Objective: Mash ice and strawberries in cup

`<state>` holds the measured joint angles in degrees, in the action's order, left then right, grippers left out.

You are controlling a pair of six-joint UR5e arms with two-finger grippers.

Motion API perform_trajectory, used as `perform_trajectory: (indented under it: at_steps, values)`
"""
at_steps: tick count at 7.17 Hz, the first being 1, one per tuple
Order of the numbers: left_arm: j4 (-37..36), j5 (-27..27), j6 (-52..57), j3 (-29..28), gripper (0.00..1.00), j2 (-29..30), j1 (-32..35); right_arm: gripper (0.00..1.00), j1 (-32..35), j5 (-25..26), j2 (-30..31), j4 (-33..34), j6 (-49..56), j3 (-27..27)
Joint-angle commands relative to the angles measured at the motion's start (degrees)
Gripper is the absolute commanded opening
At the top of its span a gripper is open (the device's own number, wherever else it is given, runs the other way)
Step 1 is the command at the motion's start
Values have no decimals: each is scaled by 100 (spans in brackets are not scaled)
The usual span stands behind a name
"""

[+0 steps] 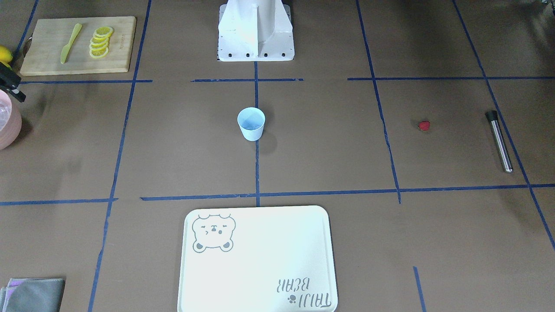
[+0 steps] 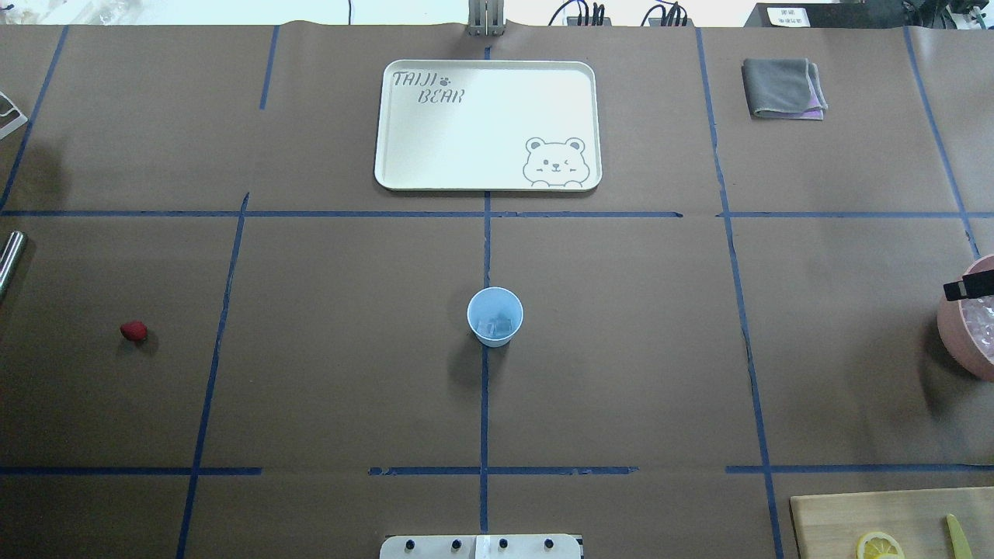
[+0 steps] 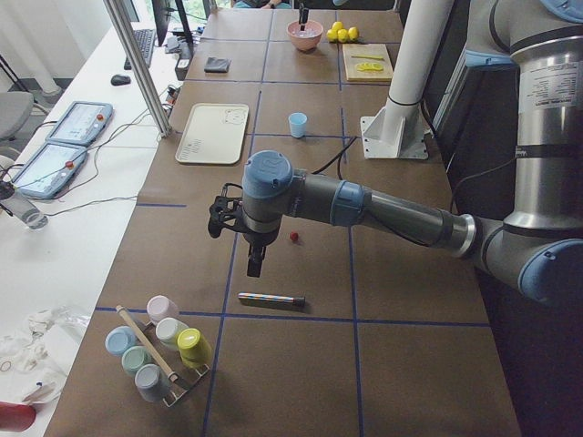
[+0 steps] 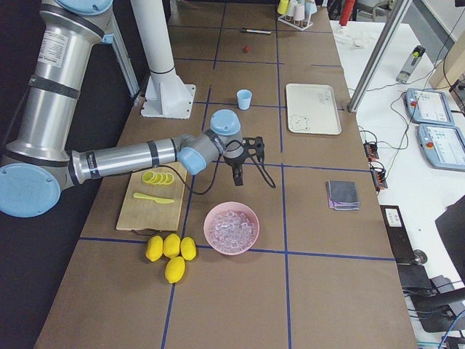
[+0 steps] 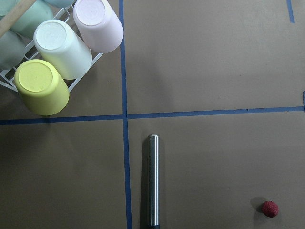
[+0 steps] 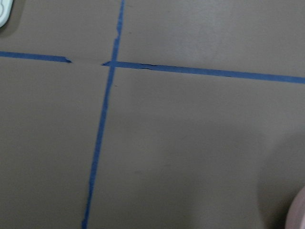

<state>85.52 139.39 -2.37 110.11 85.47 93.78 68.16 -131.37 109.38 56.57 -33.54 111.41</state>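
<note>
The pale blue cup [image 1: 251,123] stands upright at the table's middle, and the overhead view [image 2: 495,316] shows pale ice chunks [image 2: 497,326] in it. The red strawberry [image 1: 424,125] lies alone on the table, also in the left wrist view [image 5: 270,208]. My left gripper [image 3: 255,262] hangs above the table near the strawberry [image 3: 293,237]; I cannot tell whether it is open. My right gripper [image 4: 236,173] hovers beside the pink bowl [image 4: 231,227]. Only a black tip of it [image 2: 965,288] shows overhead, so its state is unclear.
A steel muddler [image 1: 499,141] lies near the strawberry, also in the left wrist view [image 5: 152,179]. A rack of cups [image 5: 62,47] stands beyond it. A white tray [image 2: 481,124], a grey cloth [image 2: 783,88], and a cutting board [image 1: 52,60] with lemon slices [image 1: 100,42] and a knife are on the table.
</note>
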Motion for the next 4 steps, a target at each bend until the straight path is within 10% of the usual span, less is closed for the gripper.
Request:
perform_trajectory:
  at_steps: [1,4]
  values:
    - [0,0,0,20,100,-13,0,99,233,6,180,-102,392,-470]
    - [0,-9,0,20,100,-13,0,99,225,50,180,98,1007,-700]
